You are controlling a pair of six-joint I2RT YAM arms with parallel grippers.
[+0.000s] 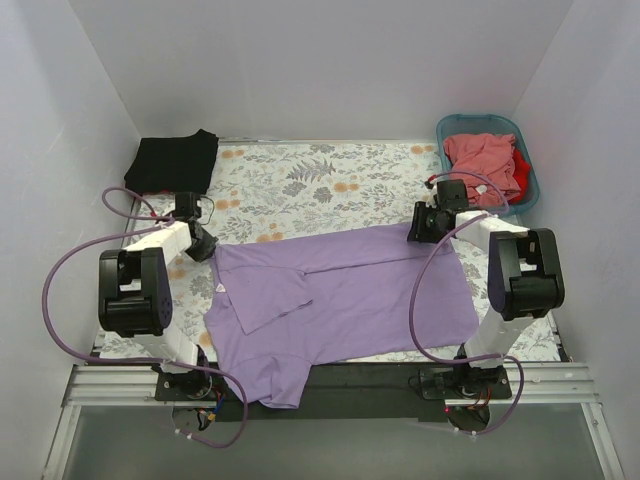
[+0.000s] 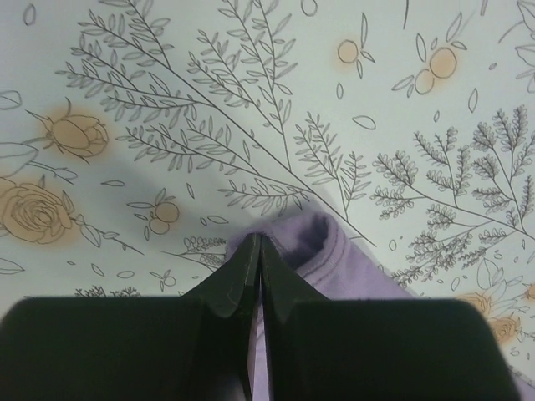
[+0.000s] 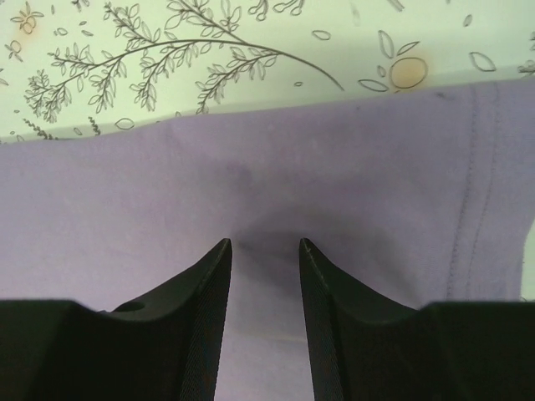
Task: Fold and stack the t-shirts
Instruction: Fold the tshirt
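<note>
The lavender-purple t-shirt [image 1: 340, 300] lies spread across the middle of the floral table, one sleeve folded over it and its lower left part hanging over the near edge. My left gripper [image 1: 203, 243] is at the shirt's far left corner, shut on a pinch of purple cloth [image 2: 318, 242]. My right gripper [image 1: 420, 225] is open at the shirt's far right edge, its fingertips [image 3: 219, 251] resting on the flat cloth [image 3: 125, 209]. A folded black t-shirt [image 1: 175, 160] lies at the far left corner. Salmon-pink and red shirts [image 1: 485, 160] are heaped in the basket.
A teal plastic basket [image 1: 528, 152] stands at the far right corner. White walls close in the table on three sides. A metal rail runs along the near edge [image 1: 330, 385]. Purple cables loop from both arms.
</note>
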